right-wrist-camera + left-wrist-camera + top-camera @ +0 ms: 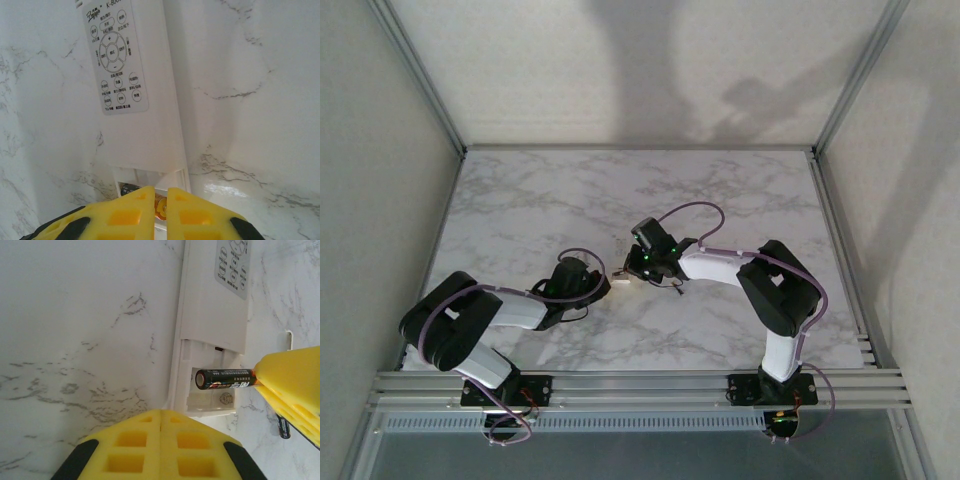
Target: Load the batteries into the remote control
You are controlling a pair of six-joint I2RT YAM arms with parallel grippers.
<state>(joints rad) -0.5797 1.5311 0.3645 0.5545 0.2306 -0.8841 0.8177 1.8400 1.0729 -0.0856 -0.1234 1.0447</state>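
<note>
Clamping a battery (225, 379) by one end, the right claw (160, 192) has its yellow fingers drawn in to a thin slit, with a copper tip showing between them. The battery is held crosswise over the open compartment (200, 352) at the end of the remote (150, 135). Its dark flat end points toward the remote's far long edge. Whether it already touches the compartment floor I cannot tell.

The left claw (161, 415) is clenched with its two pads pressed flat together and nothing between them. Its tips sit just off that same compartment end, at the corner. I cannot tell whether they touch the casing.

The remote lies flat on the marble table (75, 340), face up. Its grey keypad (116, 60) is on the half away from the compartment.

A second battery (283, 427) lies on the table beside the remote, on the right claw's side. It is partly hidden under that claw's finger (292, 377). A small white piece (289, 333) also shows on the table on that side, just past the remote's long edge.
</note>
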